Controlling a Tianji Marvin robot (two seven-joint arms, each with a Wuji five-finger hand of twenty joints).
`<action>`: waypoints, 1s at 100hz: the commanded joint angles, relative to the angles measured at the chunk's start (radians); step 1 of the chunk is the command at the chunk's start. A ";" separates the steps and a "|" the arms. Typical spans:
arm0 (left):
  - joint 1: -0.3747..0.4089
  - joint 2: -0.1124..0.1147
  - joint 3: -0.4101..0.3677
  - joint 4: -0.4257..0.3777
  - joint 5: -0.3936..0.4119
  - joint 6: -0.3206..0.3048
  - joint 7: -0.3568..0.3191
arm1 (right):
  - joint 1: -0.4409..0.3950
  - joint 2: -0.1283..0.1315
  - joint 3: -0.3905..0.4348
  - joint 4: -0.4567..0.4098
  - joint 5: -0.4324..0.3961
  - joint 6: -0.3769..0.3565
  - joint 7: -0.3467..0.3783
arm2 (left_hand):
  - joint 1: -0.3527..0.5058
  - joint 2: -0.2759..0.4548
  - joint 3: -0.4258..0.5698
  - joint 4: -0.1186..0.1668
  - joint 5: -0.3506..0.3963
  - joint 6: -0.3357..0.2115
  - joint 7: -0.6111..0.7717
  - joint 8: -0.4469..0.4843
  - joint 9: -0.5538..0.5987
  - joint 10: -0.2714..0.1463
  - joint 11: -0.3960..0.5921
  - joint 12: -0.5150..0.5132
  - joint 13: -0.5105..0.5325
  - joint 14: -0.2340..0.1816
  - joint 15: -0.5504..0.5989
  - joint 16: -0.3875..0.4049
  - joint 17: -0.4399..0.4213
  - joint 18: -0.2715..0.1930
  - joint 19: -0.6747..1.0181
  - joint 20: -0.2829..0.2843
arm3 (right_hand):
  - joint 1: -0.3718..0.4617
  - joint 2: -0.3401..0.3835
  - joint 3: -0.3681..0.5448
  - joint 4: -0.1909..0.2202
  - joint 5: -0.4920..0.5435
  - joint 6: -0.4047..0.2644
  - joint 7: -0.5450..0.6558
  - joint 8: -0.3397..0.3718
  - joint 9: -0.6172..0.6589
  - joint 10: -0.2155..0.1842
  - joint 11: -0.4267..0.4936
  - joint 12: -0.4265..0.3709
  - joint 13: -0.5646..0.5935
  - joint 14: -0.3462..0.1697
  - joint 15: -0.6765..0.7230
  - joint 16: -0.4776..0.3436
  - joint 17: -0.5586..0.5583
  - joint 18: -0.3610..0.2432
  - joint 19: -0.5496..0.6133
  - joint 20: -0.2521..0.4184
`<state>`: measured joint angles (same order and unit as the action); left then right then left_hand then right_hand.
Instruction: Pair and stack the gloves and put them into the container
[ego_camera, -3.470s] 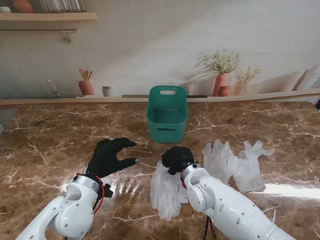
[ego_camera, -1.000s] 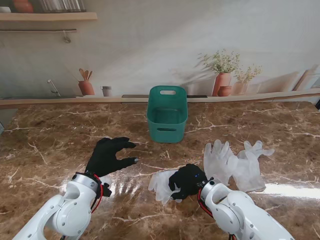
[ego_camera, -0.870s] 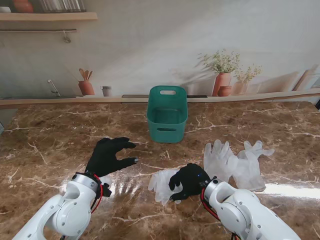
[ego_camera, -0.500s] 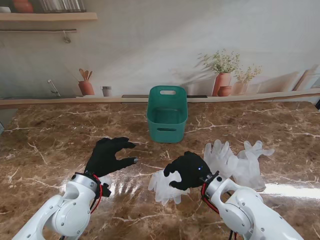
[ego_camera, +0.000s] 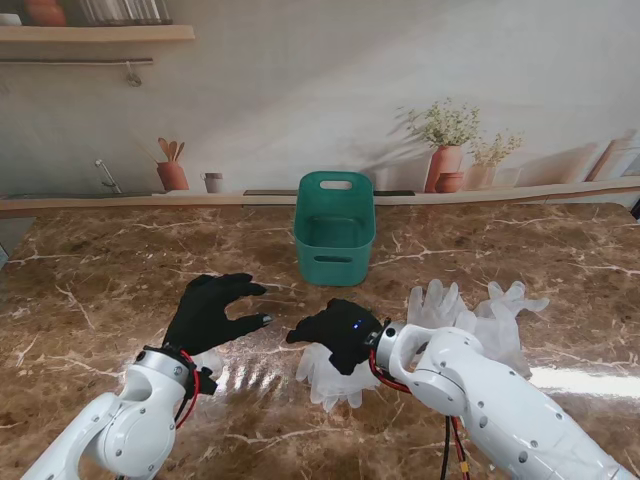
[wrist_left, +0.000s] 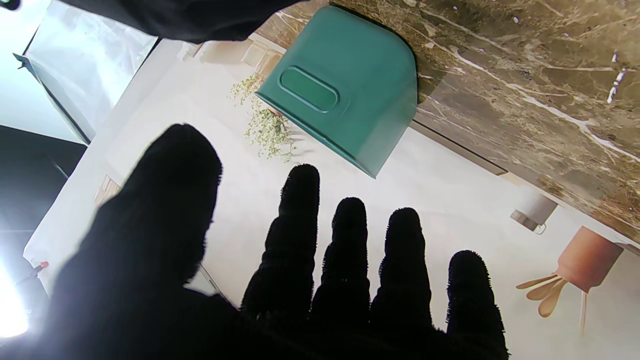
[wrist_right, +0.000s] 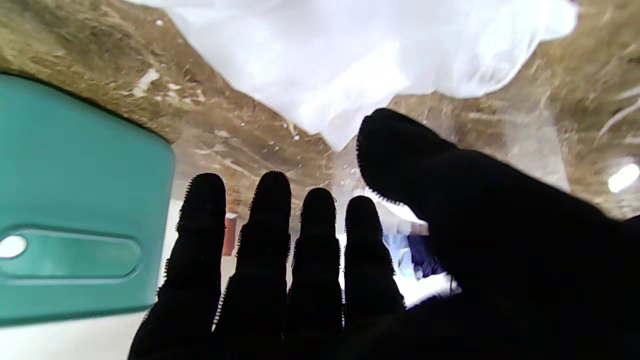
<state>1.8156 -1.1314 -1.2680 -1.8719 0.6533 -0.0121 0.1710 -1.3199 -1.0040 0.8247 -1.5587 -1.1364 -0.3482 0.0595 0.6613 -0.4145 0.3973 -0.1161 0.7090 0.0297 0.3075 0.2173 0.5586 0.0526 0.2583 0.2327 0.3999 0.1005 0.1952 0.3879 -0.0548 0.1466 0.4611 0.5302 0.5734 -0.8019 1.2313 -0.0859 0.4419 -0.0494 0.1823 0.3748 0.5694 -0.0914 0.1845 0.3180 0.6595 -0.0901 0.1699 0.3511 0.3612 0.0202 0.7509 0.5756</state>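
Note:
A bunched pair of translucent white gloves (ego_camera: 328, 375) (wrist_right: 360, 55) lies on the marble table (ego_camera: 90, 270) in front of me. My black-gloved right hand (ego_camera: 340, 332) (wrist_right: 325, 280) hovers over its far edge, fingers straight and pointing to my left, thumb apart, holding nothing. A second, flattened pair of gloves (ego_camera: 470, 318) lies to the right, partly hidden by my right forearm. The green container (ego_camera: 335, 240) (wrist_left: 345, 95) (wrist_right: 75, 200) stands upright farther from me, in the middle. My left hand (ego_camera: 212, 310) (wrist_left: 300, 280) hovers open with spread fingers, left of the bunched gloves.
The table's far edge meets a low ledge and a printed kitchen backdrop (ego_camera: 300, 100). Bare marble stretches to the left of my left hand and to the right of the second glove pair.
My right hand has moved from the right side of the bunched gloves across them, farther from me and to the left, turning its fingers leftward. The left hand barely shifted.

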 joint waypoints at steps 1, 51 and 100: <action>0.015 0.001 -0.006 -0.004 0.004 -0.006 0.007 | 0.032 -0.003 -0.035 0.030 -0.007 0.009 0.020 | 0.013 0.027 -0.032 0.030 -0.005 -0.020 -0.014 -0.002 0.022 -0.025 -0.026 -0.015 -0.016 -0.056 -0.032 -0.010 -0.012 -0.006 -0.031 0.019 | 0.022 -0.034 0.005 -0.043 -0.036 0.018 -0.028 -0.006 -0.037 0.007 0.002 -0.018 -0.042 -0.012 -0.004 -0.026 -0.017 -0.002 -0.021 -0.006; 0.029 0.002 -0.021 -0.007 -0.009 -0.012 -0.004 | 0.187 0.001 -0.276 0.161 -0.037 0.165 -0.019 | 0.019 0.038 -0.030 0.029 0.001 -0.022 -0.009 0.000 0.024 -0.024 -0.026 -0.015 -0.013 -0.055 -0.032 -0.010 -0.013 -0.022 -0.034 0.017 | -0.035 -0.114 -0.050 -0.074 0.089 -0.015 0.061 0.038 0.284 -0.107 0.380 0.332 0.111 -0.009 0.268 0.219 0.067 0.002 0.144 0.179; 0.027 0.002 -0.019 -0.010 -0.014 -0.012 -0.008 | 0.148 -0.027 -0.206 0.225 0.010 0.134 -0.200 | 0.020 0.049 -0.038 0.029 0.001 -0.024 -0.008 0.000 0.021 -0.026 -0.028 -0.015 -0.016 -0.055 -0.034 -0.011 -0.011 -0.022 -0.060 0.008 | 0.019 -0.188 -0.080 -0.260 0.554 -0.413 0.721 0.271 0.537 -0.097 0.219 0.328 0.255 -0.039 0.386 0.259 0.202 0.005 0.337 0.180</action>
<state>1.8381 -1.1304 -1.2893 -1.8790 0.6429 -0.0233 0.1644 -1.1488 -1.0193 0.5911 -1.3427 -1.1755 -0.2156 -0.1508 0.6616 -0.3955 0.3973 -0.1161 0.7090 0.0297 0.3075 0.2173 0.5586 0.0526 0.2503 0.2311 0.3999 0.1003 0.1950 0.3877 -0.0549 0.1455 0.4335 0.5401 0.5717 -0.9902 1.1372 -0.3062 0.9730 -0.4391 0.8970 0.6146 1.0480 -0.1900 0.4017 0.6241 0.8683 -0.1126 0.5604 0.6274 0.5349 0.0221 1.0391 0.7365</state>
